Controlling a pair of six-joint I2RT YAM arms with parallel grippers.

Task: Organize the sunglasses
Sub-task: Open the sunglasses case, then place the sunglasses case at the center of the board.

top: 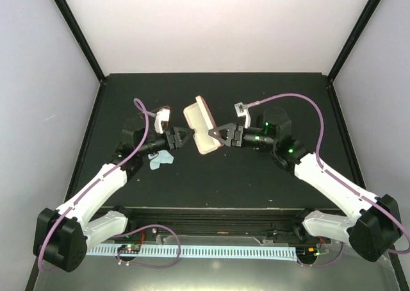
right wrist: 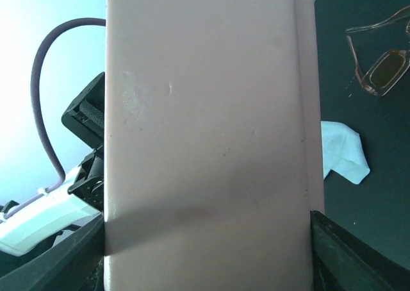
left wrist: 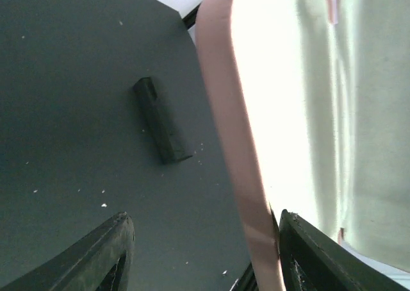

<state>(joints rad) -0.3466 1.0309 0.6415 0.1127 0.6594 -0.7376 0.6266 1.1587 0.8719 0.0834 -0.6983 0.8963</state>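
Observation:
An open pink case (top: pixel 202 124) is held above the table's middle. My right gripper (top: pixel 216 135) is shut on it; its pink outer shell (right wrist: pixel 208 111) fills the right wrist view between my fingers (right wrist: pixel 359 256). My left gripper (top: pixel 184 137) is open at the case's left edge. The case's rim (left wrist: pixel 237 143) lies just inside its right finger (left wrist: pixel 327 252), with the pale lining (left wrist: pixel 307 111) beyond. The brownish-amber sunglasses (right wrist: pixel 384 66) lie unfolded on the table. The red-pink pair is not clearly in view.
A light blue cloth (top: pixel 160 159) lies on the black table under the left arm and shows in the right wrist view (right wrist: pixel 343 153). A black oblong case (left wrist: pixel 160 121) lies on the table ahead of my left gripper. Raised edges bound the table.

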